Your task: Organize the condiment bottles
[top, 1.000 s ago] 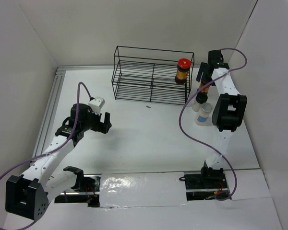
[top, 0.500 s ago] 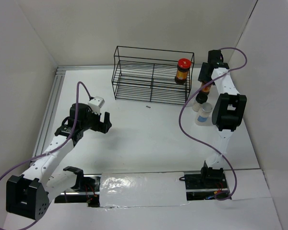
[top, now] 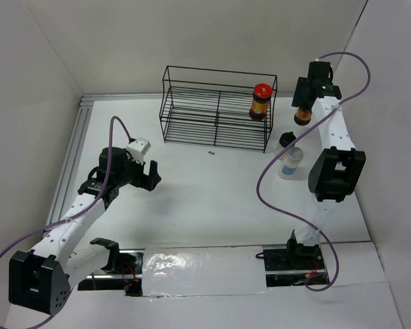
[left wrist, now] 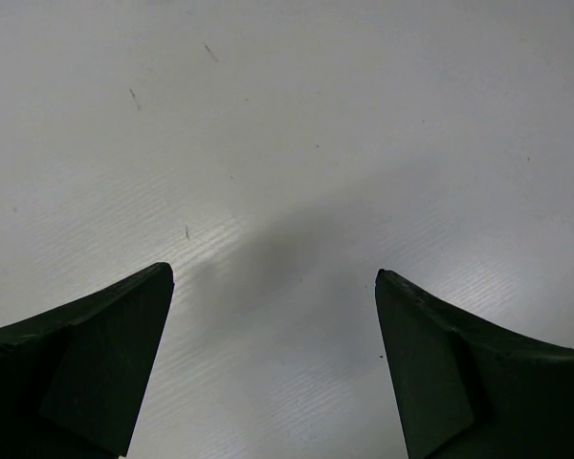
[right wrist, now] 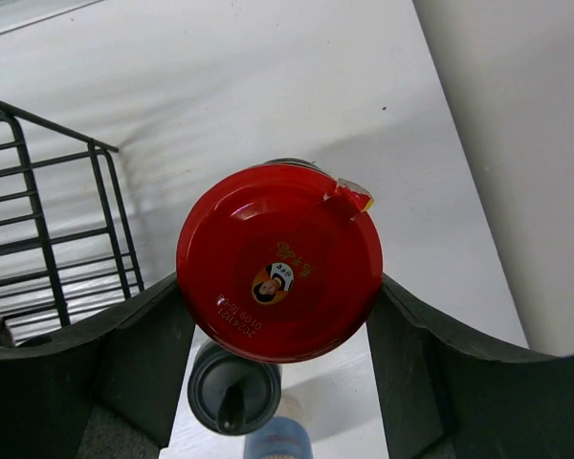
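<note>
The left hand point(top: 148, 175) hangs low over the bare surface point(top: 205, 199). Its fingers are spread as wide as they go and nothing is between them; the left wrist view shows only white surface below. By my reading it has no part in the step in hand.

At the far middle stands the wire rack point(top: 212, 110). In its right end the racked amber bottle point(top: 261, 101) stands upright with its red cap up. Just right of the rack, on the surface, are the black-capped bottle point(top: 286, 140) and, a little nearer, the blue-label bottle point(top: 292, 162) with its white cap.

At the far right, the right hand point(top: 305, 103) is closed on the held amber bottle point(right wrist: 279, 260), one finger against each side of its red cap. The bottle hangs upright, clear of the surface, just beyond the rack's right end. The right wrist view shows the black-capped bottle below it.

The step looks like carrying this second amber bottle to the rack. The next move calls for travel leftward over the rack's top rail, then a straight descent beside the racked amber bottle without knocking it. Only then should the fingers part. The two whitish bottles are not yet racked.
</note>
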`<state>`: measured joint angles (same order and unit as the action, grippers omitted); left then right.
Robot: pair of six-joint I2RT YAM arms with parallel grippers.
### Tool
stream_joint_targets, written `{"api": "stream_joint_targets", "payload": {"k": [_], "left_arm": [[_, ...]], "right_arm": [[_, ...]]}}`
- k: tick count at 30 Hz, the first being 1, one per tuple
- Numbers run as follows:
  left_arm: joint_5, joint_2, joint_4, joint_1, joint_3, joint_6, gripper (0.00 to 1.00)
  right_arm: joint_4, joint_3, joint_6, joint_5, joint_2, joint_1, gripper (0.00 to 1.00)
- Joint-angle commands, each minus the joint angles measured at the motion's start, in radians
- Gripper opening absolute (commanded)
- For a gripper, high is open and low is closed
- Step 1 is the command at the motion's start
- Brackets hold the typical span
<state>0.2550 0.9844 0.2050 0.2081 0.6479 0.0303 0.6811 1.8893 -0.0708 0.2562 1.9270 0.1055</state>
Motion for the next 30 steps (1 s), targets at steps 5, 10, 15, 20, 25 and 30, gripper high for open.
{"api": "stream_joint_targets", "payload": {"k": [5, 10, 15, 20, 25, 30], "left_arm": [[0.033, -0.009, -0.032, -0.003, 0.025, -0.004, 0.99], [0.032, -0.003, -0.047, -0.004, 0.032, -0.018, 0.99], [0.038, 0.002, -0.056, 0.001, 0.041, -0.018, 0.99], [0.05, 0.005, -0.042, 0.002, 0.052, -0.018, 0.99], [0.05, 0.008, -0.035, 0.004, 0.058, -0.018, 0.99], [0.056, 0.008, -0.026, 0.008, 0.065, -0.053, 0.99]], "right_arm": [[-0.02, 0.088, 0.022, 0.046, -0.177, 0.0, 0.0], [0.027, 0.08, 0.039, 0.002, -0.298, -0.006, 0.0], [0.126, 0.071, 0.089, -0.104, -0.359, -0.042, 0.0], [0.221, 0.038, 0.158, -0.25, -0.408, -0.099, 0.0], [0.268, -0.021, 0.253, -0.498, -0.444, -0.155, 0.0], [0.294, 0.007, 0.296, -0.725, -0.418, -0.262, 0.0]]}}
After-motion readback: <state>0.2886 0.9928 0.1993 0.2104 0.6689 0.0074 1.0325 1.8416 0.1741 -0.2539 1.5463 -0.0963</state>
